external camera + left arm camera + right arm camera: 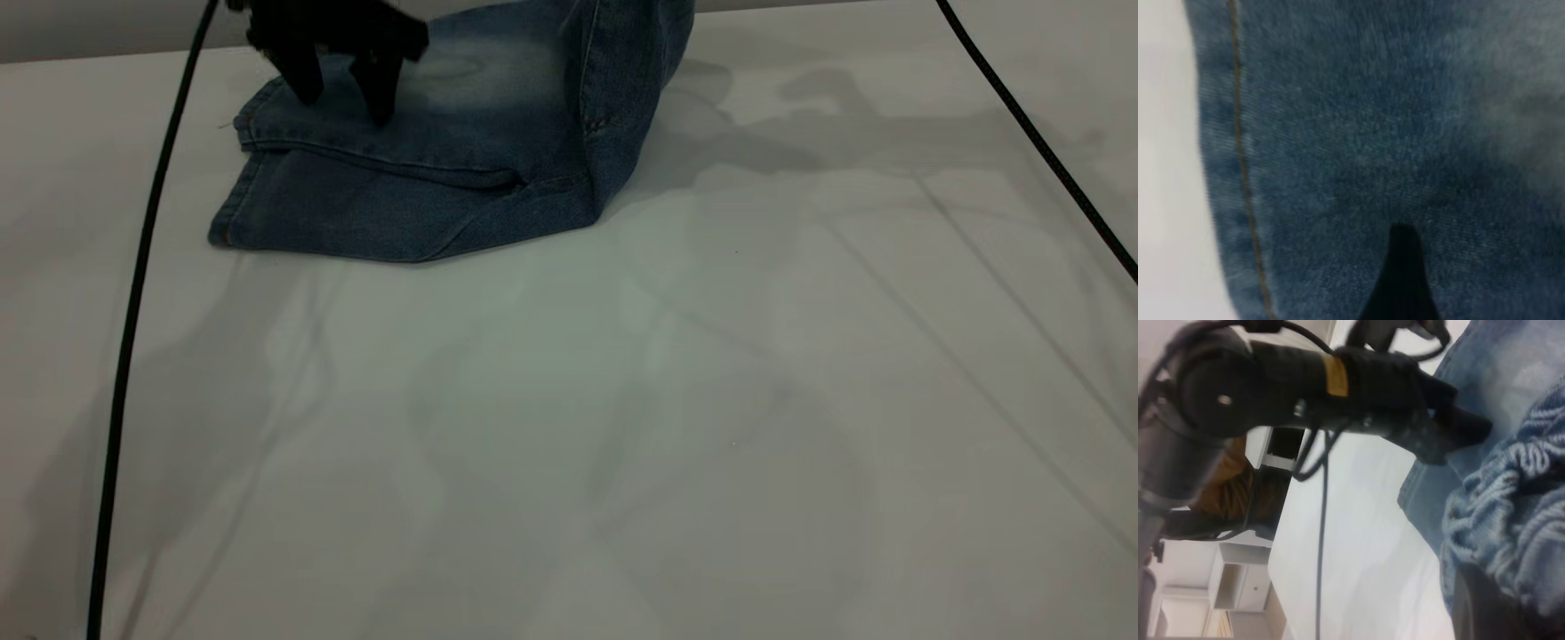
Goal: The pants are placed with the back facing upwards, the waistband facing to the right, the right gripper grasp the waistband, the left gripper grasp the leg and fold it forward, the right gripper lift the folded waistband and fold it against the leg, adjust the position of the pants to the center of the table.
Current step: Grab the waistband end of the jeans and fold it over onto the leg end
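Denim: faded blue jeans, lying at the far left of the white table, with their right part rising out of the top of the exterior view.
Left gripper: black left gripper poised over the far-left hem end of the leg, its two fingers spread apart with the tips at the cloth, nothing pinched between them.
Right gripper: right gripper is outside the exterior view; its wrist view shows bunched denim pressed close against a dark finger, so it looks clenched on the waistband end, as I judge it.
Cables: two black cables hang across the left and right sides.
Long axis: runs left to right, hems to the left, waistband end lifted to the right.
Fold: the near layer lies flat, an upper layer overlapping it.
Risk: if the lifted end is carried leftward with the left fingers resting on the leg, the cloth may drag or skew the fold; a shallow pinch on thick denim could slip.
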You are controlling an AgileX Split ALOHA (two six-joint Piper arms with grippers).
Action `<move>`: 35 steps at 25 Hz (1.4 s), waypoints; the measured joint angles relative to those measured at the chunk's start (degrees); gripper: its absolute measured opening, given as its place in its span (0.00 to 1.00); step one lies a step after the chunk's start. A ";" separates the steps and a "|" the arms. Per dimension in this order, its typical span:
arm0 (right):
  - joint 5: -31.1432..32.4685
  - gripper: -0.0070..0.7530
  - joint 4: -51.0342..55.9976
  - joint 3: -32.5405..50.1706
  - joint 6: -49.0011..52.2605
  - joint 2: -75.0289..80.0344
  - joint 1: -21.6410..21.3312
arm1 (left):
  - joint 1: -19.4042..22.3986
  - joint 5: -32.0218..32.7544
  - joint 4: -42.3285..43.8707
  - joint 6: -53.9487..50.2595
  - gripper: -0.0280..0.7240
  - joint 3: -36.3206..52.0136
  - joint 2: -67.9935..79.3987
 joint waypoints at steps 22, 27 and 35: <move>0.30 0.13 1.40 -11.61 5.40 -0.73 12.64 | -0.05 1.25 -1.49 -0.03 0.75 -3.75 2.17; -0.05 0.13 1.22 -11.61 6.00 -0.47 12.58 | -0.23 0.24 -3.78 1.91 0.75 -4.56 -3.38; 0.11 0.13 2.67 -11.61 6.05 -0.47 12.58 | -0.13 0.42 0.11 3.16 0.75 -4.62 -15.95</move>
